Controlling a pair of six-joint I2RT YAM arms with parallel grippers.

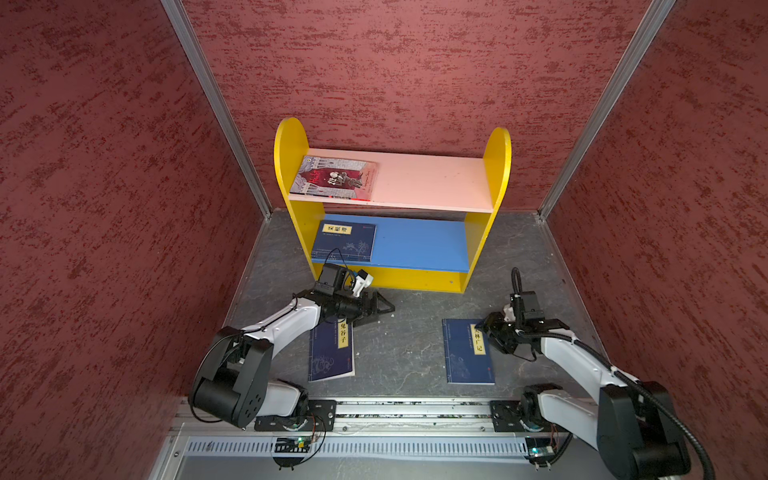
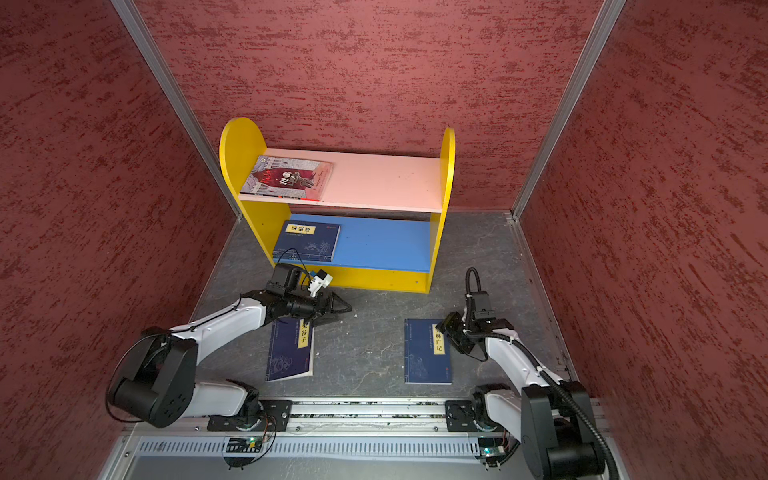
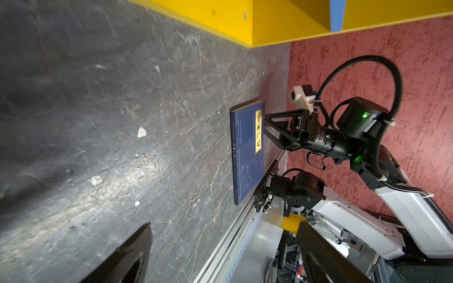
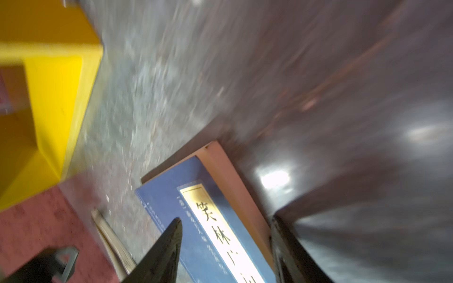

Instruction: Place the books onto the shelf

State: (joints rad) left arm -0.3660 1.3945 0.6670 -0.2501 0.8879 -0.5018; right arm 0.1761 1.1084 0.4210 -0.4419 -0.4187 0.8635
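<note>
**Two shelved, two on the table (image 1: 409, 349)**

Red-grey book (image 1: 334, 178) lies on the shelf (image 1: 291, 166), pink board; navy book (image 1: 345, 243) on the blue. Left end effector (image 1: 384, 313) gapes empty beside the left table book (image 1: 330, 357). Right end effector (image 3: 266, 123), jaws apart, straddles an edge of the right table book (image 1: 467, 353).

Right navy book (image 3: 246, 169): yellow label (image 3: 258, 131) reads 笑林广记, repeated in small print near the spine edge. Left navy book (image 1: 328, 357): label reads 鬼谷子. Lower-board book (image 1: 345, 245): title illegible.

I see the shelf (image 1: 496, 166) upright, yellow-sided. A red-and-grey book (image 1: 334, 178) lies flat at the left end of its pink upper board, and a navy book (image 1: 345, 243) lies flat beneath on the blue board. In front of the shelf, flat and face up, are a navy paperback (image 1: 330, 357) toward its left end and a second navy paperback (image 1: 465, 353) toward its right.
</note>
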